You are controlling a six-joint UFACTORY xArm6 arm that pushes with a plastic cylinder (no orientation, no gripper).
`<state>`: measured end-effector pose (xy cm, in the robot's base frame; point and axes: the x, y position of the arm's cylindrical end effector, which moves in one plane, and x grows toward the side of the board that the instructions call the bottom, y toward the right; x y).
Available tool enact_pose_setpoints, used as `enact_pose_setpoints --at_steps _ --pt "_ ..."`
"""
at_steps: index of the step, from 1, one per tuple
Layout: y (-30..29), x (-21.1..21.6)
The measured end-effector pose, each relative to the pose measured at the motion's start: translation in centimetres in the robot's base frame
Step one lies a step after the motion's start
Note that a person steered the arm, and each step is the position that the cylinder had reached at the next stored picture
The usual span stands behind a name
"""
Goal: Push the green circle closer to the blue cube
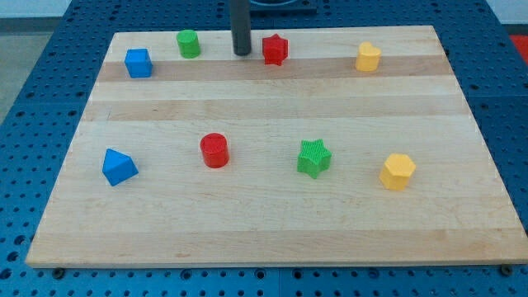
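On the wooden board (272,231), which fills most of the view, you have eight blocks in two loose rows. Note that the rig carries no jaws to stand apart or together; it ends in a dark rod, and the rod's lower end, my tip (242,54), rests near the view's top edge.

Locate the tip first. It sits between the green circle (189,43) to the view's left and the red star (275,49) just beside it on the view's right, touching neither. This placement probably suits the task: from the circle's right side, a leftward push would drive it toward the blue cube (139,63), which lies near the circle, slightly lower and further left.

The remaining blocks lie well apart from that line: the yellow block (368,57) at top right, and along the lower row the blue triangular block (119,167), red cylinder (214,150), green star (314,157) and yellow hexagon (398,172).
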<state>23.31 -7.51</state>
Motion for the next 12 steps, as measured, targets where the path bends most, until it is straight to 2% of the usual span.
enact_pose_setpoints --at_steps 1,3,9,12 --pt "-3.7 -1.9" --pt "-6.1 -1.0" --pt "-9.6 2.7" --pt "-8.2 1.8"
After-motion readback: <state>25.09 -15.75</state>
